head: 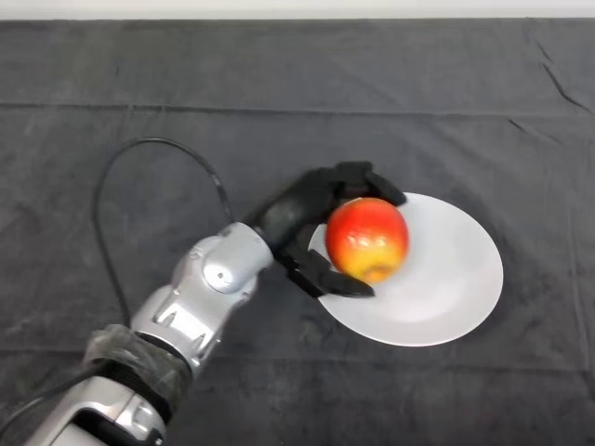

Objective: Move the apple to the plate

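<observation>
A red and yellow apple (368, 238) is over the left part of a white plate (446, 279) in the head view. My left hand (309, 209) is at the plate's left edge. Its fingers curl over the apple's far side and its thumb curls under the near side, so the hand is shut on the apple. I cannot tell whether the apple rests on the plate or hangs just above it. The silver-grey arm comes in from the lower left.
The dark cloth (139, 121) covers the whole table. A light strip (297, 7) runs along the table's far edge.
</observation>
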